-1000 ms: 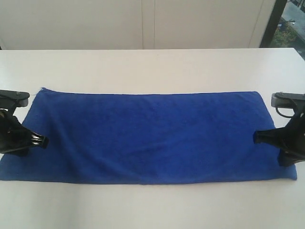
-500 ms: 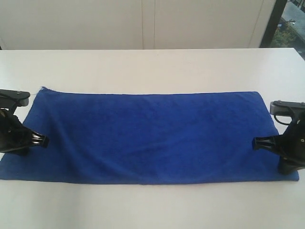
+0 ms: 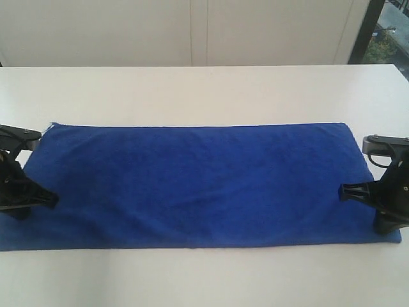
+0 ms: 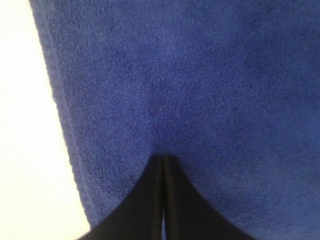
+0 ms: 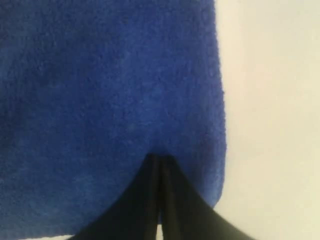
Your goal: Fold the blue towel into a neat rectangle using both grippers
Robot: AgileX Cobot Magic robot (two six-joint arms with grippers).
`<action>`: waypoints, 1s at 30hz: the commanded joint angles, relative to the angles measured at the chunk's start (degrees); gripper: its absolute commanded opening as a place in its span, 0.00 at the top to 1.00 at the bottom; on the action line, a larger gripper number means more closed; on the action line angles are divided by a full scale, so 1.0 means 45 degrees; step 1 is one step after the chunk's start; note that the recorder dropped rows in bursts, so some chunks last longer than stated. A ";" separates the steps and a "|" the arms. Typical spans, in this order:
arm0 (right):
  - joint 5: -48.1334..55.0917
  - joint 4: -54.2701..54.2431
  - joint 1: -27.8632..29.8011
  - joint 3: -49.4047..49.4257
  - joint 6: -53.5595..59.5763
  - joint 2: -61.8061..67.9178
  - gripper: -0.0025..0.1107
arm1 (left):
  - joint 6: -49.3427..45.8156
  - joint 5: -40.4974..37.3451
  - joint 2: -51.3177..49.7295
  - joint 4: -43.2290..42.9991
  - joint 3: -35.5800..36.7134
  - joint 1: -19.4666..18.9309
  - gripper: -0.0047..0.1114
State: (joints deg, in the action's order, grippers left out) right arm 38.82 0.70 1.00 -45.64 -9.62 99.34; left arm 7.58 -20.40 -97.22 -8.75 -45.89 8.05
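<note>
The blue towel (image 3: 198, 182) lies spread flat on the white table (image 3: 204, 89), its long side running left to right. A small loose thread shows at its far left corner (image 3: 49, 123). My left gripper (image 3: 52, 199) is shut, and its tips rest on the towel's left end (image 4: 200, 75), just inside the short edge. In the left wrist view the left gripper (image 4: 164, 158) has its fingers pressed together, with a faint crease in the cloth ahead of them. My right gripper (image 3: 343, 190) is shut too. Its tips (image 5: 159, 157) lie on the towel's right end (image 5: 100, 75), near the near right corner.
Bare white table surrounds the towel on every side. A white wall (image 3: 192, 32) stands behind the table. A dark window frame (image 3: 367, 29) is at the back right.
My left gripper has slid left with its tips on the towel, drawing the left end outward and smoothing the wrinkle there. The right gripper shifted slightly, then held still.
</note>
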 commanded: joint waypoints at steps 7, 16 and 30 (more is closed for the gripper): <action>0.0900 0.0767 0.0009 0.0155 0.0157 0.0241 0.98 | -0.0013 -0.1044 -0.0332 -0.0495 0.0280 0.0013 0.96; 0.0765 0.0905 0.0009 -0.0252 0.0157 -0.0098 0.98 | -0.0013 -0.0721 -0.0332 -0.0401 0.0280 0.0013 0.96; -0.0613 0.0448 0.0009 -0.0372 0.0157 -0.1610 0.98 | 0.0138 -0.0593 0.0741 0.0010 -0.0380 0.0013 0.96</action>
State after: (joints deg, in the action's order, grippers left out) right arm 36.31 3.02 1.00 -46.68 -9.51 93.11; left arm 7.85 -21.39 -96.22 -9.73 -46.61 8.05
